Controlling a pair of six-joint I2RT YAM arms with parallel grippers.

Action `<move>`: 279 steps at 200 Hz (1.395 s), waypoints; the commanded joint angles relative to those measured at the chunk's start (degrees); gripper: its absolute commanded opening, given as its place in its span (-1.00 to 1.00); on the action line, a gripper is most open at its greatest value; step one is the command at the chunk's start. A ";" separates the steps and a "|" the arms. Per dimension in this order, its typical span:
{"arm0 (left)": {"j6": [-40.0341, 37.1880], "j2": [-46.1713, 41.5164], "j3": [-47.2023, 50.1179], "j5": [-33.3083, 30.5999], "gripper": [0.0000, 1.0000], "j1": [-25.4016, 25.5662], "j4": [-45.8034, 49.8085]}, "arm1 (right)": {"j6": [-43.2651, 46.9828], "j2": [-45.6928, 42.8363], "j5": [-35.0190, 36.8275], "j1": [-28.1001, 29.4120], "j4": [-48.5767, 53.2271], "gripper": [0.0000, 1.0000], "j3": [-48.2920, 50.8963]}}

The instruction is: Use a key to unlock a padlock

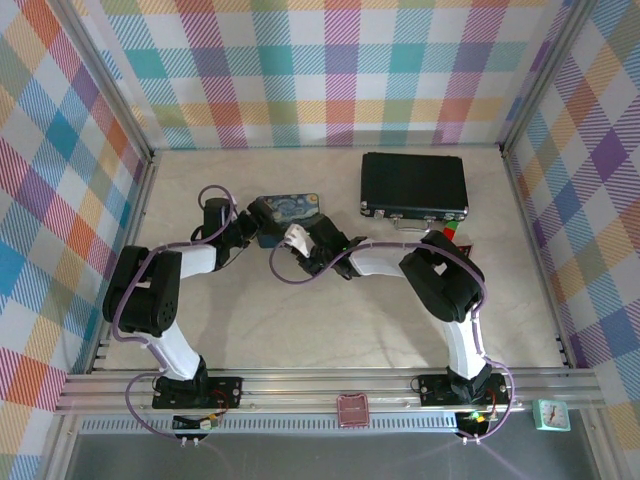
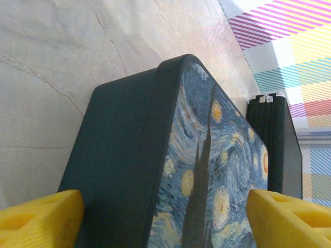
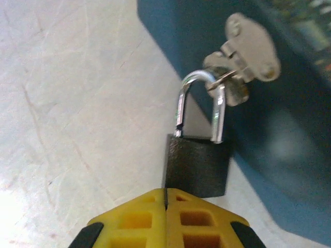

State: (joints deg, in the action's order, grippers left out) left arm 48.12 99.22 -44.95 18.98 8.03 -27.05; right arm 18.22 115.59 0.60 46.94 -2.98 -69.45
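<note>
Right up against the right wrist lens is the right claw (image 3: pixel 165 201). Its 2 yellow fingers are clenched, pads meeting along 1 seam, tips just under the padlock (image 3: pixel 196 166). No key is on show between them, so whether they pinch one I cannot tell.

The padlock hangs by its silvery shackle (image 3: pixel 179 111) from the latch (image 3: pixel 248 51) on the side of the blue tin (image 3: pixel 289 165). Its dark body sits beside the tin wall, over the pale tabletop (image 3: pixel 77 103). Both shackle legs reach the top of the body, but the picture is soft there, so locked or popped, I can't call it.

My read is that the lock is on the latch and working a key into it is the step in hand. Freeing the shackle and lifting it clear are left to do. No brand or stamp reads on the lock body.

Over to the left wrist. The left claw (image 2: pixel 163 199) stands wide, 1 yellow finger (image 2: pixel 41 219) at each side of the tin, the swirling night-sky lid facing right. It looks to be bracing the tin, I judge, though whether the pads press on it I cannot tell. Beyond the tin lies the black case (image 2: pixel 282 150). There is no lettering on either.

Now from the top. The 2 arms reach in to the tin at mid-tabletop, the left claw from the left and the right claw from the right. The case lies apart, nearer the back wall. A small clock (image 1: pixel 551 413) sits at the near right corner, its face too small to read.
</note>
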 commanded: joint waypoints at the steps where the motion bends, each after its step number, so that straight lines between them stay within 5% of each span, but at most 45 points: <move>1: -1.17 0.82 -0.91 2.85 0.60 -0.42 -2.15 | -0.30 -0.03 -5.58 -1.18 4.20 -0.95 -0.93; 51: 0.08 0.04 1.60 3.28 0.58 -0.39 -4.27 | -3.76 -0.90 -9.34 -2.64 4.27 -0.94 -1.08; 63: 0.13 -0.50 2.08 3.06 0.59 -0.33 -4.23 | -4.90 -1.57 -8.71 -2.64 3.30 -0.73 -0.34; 84: -0.11 -0.99 1.97 3.09 0.58 -0.32 -3.79 | -6.89 -3.79 -7.53 -2.60 1.97 -0.06 1.22; 114: 1.25 -0.75 2.49 3.26 0.59 -0.21 -5.39 | -10.29 -4.44 -6.49 -2.46 1.32 0.30 0.91; 252: 3.56 -1.49 4.44 3.22 0.57 0.42 -8.13 | -10.76 7.71 -0.92 -1.84 7.54 0.24 -9.91; 279: 3.31 -1.41 4.09 3.03 0.57 0.43 -7.97 | -10.69 7.39 0.13 -1.74 7.53 0.04 -7.94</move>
State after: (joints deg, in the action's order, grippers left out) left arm 51.40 99.48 -41.25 21.19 8.16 -33.23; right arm 8.10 122.32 -0.60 44.71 1.13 -78.83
